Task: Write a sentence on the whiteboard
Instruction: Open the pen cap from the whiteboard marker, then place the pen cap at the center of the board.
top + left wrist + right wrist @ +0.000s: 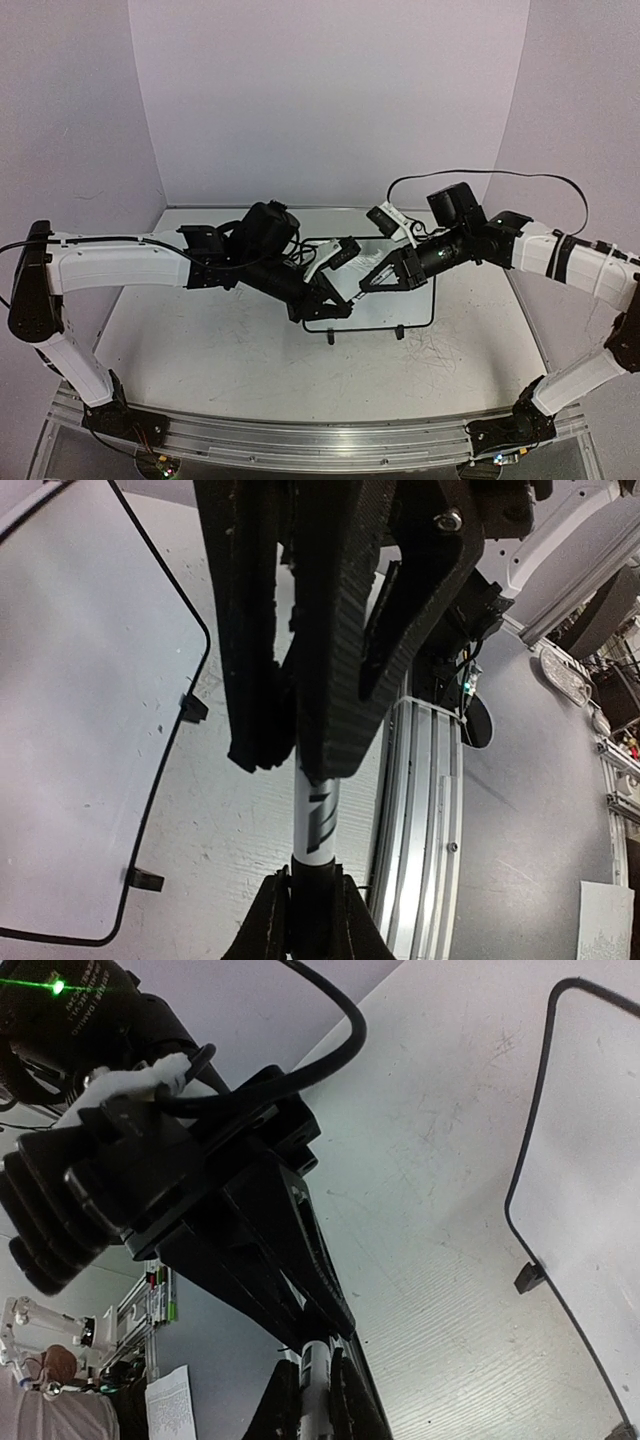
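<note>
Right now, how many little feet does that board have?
2, both on the board at its near edge: the left foot and the right foot. Its far edge is partly covered, so others may be hidden.

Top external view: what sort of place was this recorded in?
Likely a robotics lab workcell: plain pale backdrop walls box in a scratched tabletop, and the left arm's base is bolted by an aluminium rail along the near edge.

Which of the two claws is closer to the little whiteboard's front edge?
Left, narrowly. The left gripper hangs over the near-left corner of the whiteboard; the right gripper is over its middle, farther back. Both grip the marker.
</note>
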Available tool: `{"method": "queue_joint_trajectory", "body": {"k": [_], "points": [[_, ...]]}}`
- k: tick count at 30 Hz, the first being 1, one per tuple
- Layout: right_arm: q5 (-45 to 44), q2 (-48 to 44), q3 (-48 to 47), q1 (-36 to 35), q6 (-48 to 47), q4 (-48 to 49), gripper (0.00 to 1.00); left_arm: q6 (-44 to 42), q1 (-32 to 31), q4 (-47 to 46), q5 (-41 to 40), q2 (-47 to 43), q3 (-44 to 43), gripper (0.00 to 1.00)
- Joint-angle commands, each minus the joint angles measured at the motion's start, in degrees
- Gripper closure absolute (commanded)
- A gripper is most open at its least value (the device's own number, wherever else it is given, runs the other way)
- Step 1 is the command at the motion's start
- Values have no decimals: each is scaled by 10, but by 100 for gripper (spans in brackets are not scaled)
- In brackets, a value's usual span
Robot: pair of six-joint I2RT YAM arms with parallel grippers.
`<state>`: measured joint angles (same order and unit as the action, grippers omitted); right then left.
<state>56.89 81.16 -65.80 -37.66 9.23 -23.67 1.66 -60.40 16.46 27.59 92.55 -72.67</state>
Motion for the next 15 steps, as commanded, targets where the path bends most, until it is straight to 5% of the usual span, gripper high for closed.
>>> {"method": "queue_joint_trajectory", "body": {"k": [1, 9, 15], "points": [[-99, -93, -28, 26, -14, -9, 100, 5, 5, 38, -88, -59, 29, 100], [-373, -263, -8, 50, -2, 4, 100, 55, 5, 15, -163, -143, 109, 100], [-513, -305, -31, 50, 3, 13, 100, 106, 5, 9, -246, -180, 141, 100]]}}
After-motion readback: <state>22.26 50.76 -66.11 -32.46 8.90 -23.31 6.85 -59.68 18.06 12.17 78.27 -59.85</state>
